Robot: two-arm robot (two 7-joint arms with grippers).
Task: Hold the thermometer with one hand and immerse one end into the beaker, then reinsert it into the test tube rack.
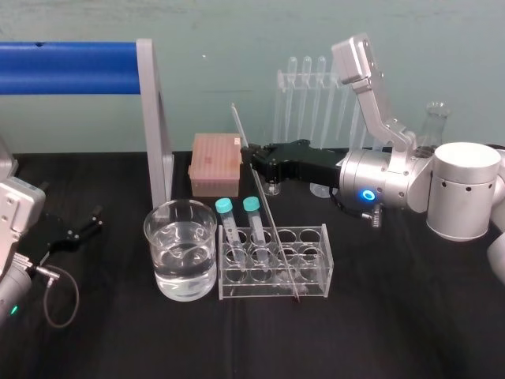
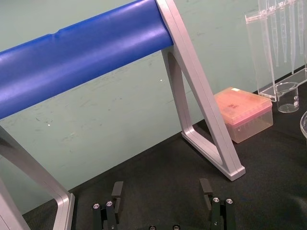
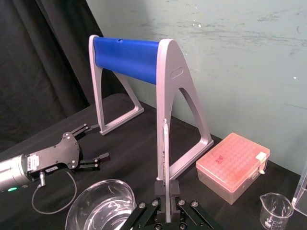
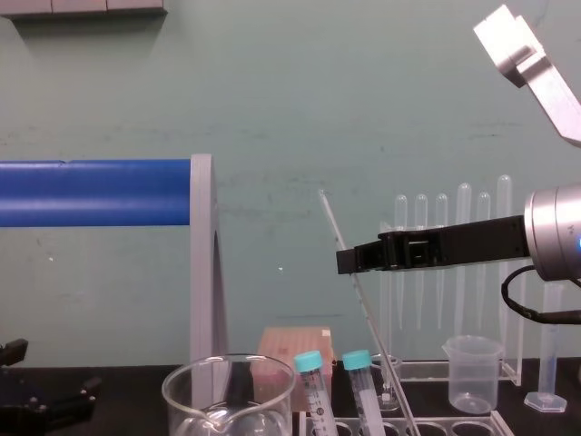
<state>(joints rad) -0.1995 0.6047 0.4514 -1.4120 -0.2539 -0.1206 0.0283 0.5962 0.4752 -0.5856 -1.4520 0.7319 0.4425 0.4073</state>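
One right claw (image 1: 246, 150) clamps thermometer (image 1: 268, 209) leaning in rack (image 1: 327, 264) beside beaker (image 1: 158, 260).

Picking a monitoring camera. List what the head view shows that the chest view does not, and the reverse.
Head view: the whole test tube rack, the thermometer's lower end down in it, water in the beaker. Chest view: side-on, the right gripper level, above the beaker's rim. Both: that gripper shut on the leaning thermometer, two teal-capped tubes, left gripper parked above the table.
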